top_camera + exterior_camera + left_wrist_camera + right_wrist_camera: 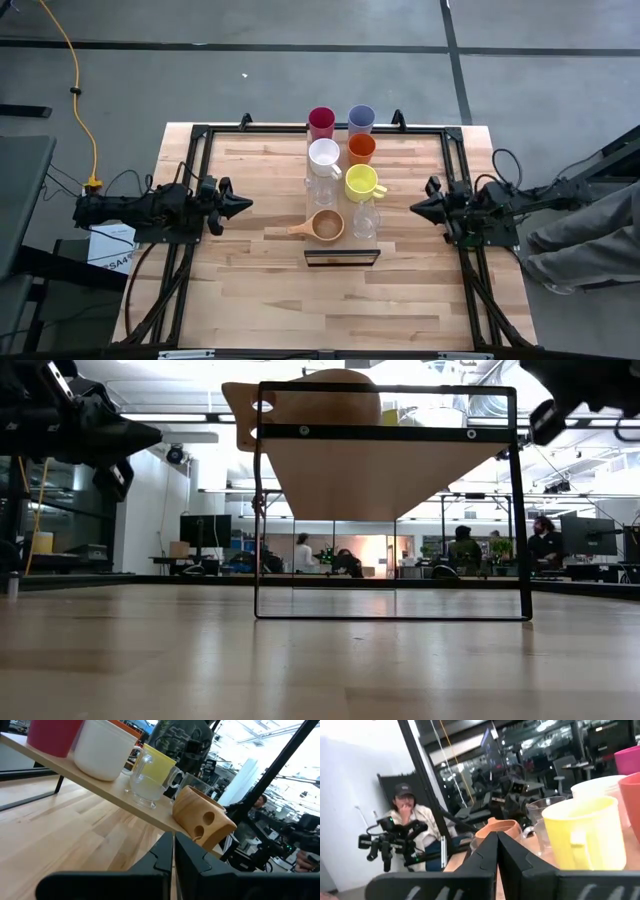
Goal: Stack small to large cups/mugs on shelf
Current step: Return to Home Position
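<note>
Overhead, the left gripper (243,205) hovers near the bench's left edge, fingers pinched together, empty. Crimson tumbler (321,122) through wooden cup (327,226) line the shelf (340,485) mid-bench; only the low view shows its underside. The right gripper (418,208), likewise pinched, is near the right edge.

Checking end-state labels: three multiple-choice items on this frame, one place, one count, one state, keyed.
1. The yellow mug stands between: A) two bowls B) orange tumbler and a clear glass C) nothing, it stands alone.
2. Clear glasses in view: A) one B) two C) four.
3. The grippers: A) both shut, empty B) left holding a glass C) both wide open.
Key: 1 B, they line up in the high view. 2 B, a second glass stands by the white mug. 3 A, left gripper and right gripper have fingers together, nothing between.
</note>
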Controlling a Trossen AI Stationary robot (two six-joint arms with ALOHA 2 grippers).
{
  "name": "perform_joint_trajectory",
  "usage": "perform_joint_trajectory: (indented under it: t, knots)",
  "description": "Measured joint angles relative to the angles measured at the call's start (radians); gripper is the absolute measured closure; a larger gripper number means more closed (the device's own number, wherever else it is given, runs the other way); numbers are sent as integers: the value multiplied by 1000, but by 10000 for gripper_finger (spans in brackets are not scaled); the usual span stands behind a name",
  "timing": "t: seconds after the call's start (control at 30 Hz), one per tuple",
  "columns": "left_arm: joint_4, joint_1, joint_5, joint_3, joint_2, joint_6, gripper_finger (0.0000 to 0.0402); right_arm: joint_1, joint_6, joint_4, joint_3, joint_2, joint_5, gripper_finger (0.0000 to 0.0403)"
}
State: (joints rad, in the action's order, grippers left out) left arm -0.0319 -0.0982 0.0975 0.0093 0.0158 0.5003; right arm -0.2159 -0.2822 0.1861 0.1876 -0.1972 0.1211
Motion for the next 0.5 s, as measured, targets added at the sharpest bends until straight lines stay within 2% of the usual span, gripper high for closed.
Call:
perform_joint_trajectory:
  t: [0.17,0.3,0.5]
  knots:
    - [0,0,0,0,0,0,396,14,-19,-2,-109,190,-39,403]
    - [1,0,0,0,2,-1,396,21,-10,13,-141,184,-109,403]
    - [1,0,-3,0,2,-1,396,21,104,-50,-139,194,-116,403]
